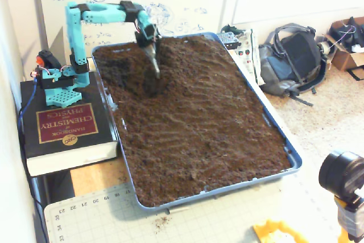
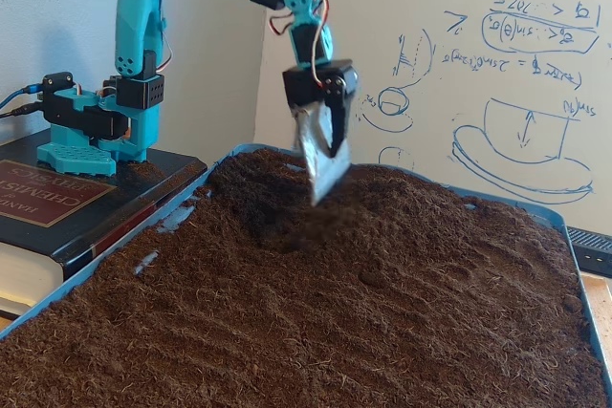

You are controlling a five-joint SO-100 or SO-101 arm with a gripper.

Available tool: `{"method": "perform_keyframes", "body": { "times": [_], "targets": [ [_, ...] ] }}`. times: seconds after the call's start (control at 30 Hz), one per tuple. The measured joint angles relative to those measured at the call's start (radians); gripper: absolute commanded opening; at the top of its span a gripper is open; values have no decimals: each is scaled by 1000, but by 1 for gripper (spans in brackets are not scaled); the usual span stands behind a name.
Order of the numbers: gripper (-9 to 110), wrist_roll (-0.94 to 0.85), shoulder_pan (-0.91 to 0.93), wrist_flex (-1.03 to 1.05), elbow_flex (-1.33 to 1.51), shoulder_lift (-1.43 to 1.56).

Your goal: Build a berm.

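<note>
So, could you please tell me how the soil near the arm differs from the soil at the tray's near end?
Soil near the arm is heaped and hollowed under the metal blade; the near-end soil lies flat, faintly raked. Both are dark brown, crumbly, inside the blue tray.

Gripper (image 2: 323, 177) w/ metal blade hangs just above soil (image 2: 382, 312) in blue tray (image 2: 585, 286); whiteboard (image 2: 497, 64) behind.

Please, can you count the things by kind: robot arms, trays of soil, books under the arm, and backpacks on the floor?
Robot arms: 1
Trays of soil: 1
Books: 1
Backpacks: 1
Total: 4
</note>
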Motion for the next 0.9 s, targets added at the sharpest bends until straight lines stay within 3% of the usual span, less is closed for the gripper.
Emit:
{"method": "perform_keyframes", "body": {
  "times": [0.2,0.33,0.53,0.73,0.9],
  "targets": [
    [1,6,-37,342,78,187],
    [1,6,3,396,295,270],
    [1,-123,118,72,604,402],
    [0,-456,302,-284,830,454],
    [1,-773,500,-374,922,422]
  ]
}}
